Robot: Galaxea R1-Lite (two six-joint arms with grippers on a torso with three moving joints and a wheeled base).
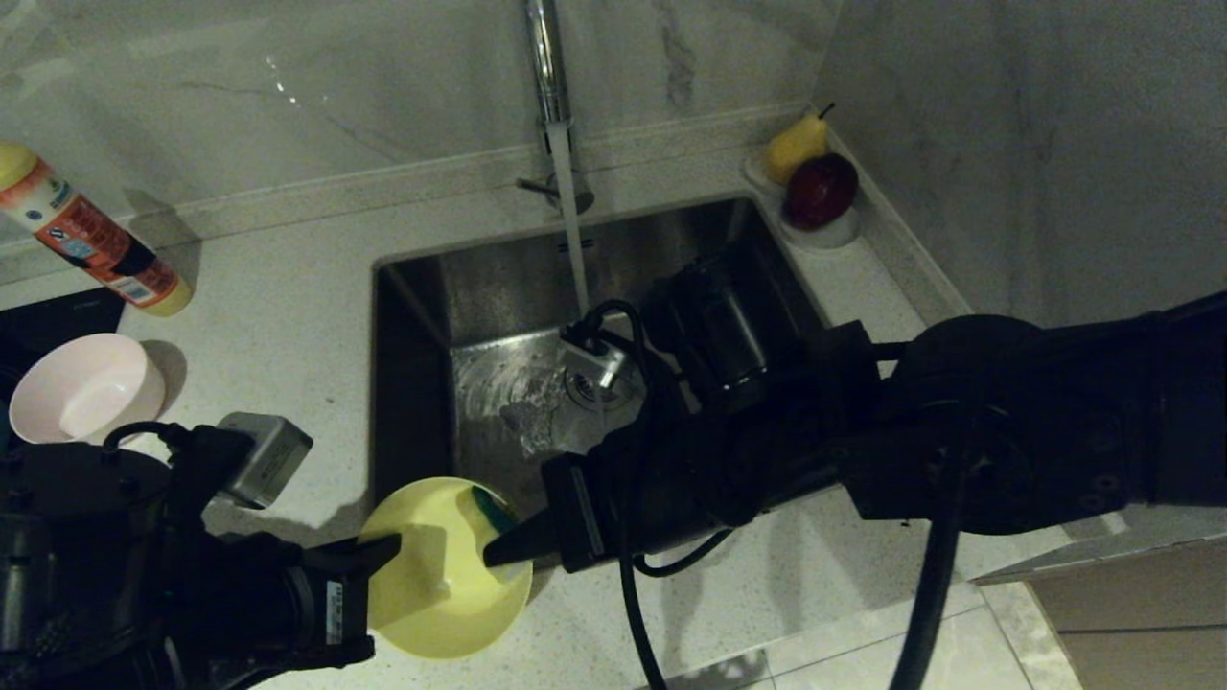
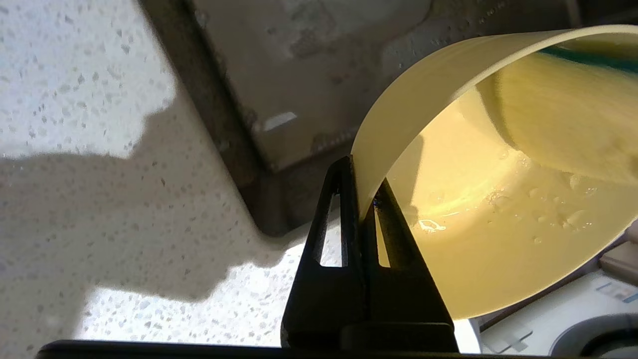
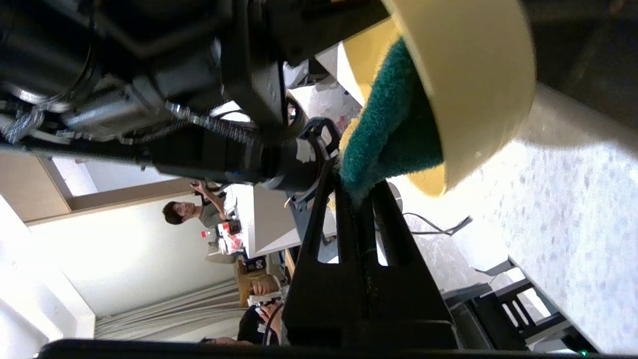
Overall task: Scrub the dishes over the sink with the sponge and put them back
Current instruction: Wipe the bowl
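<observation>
Yellow bowl (image 1: 436, 585) is up off the counter at the near-left corner of the sink (image 1: 498, 287), tipped so its open side faces the R arm. L gripper (image 1: 379, 554) has it by the rim; in the left wrist view the two black fingers (image 2: 344, 209) are pinched tight w/ the thin wall between them, one inside and one outside. Water drops sit on the bowl's inner surface.

Sponge (image 3: 386, 129) is pressed inside the bowl, dark green side showing against the inner wall. R gripper (image 1: 503, 548) is clamped on its edge, jaws closed on the pad, tips reaching into the bowl from the sink side.

Faucet (image 1: 548, 67) is running, stream landing near the drain (image 1: 587, 385) in the middle of the basin, well apart from the bowl.

Pink bowl (image 1: 88, 388) sits upright on the counter, left of the sink, behind the L arm. A soap bottle (image 1: 91, 235) is further back on the left. A small white dish (image 1: 826, 230) w/ a pear and a red apple is at the back-right corner by the wall.
</observation>
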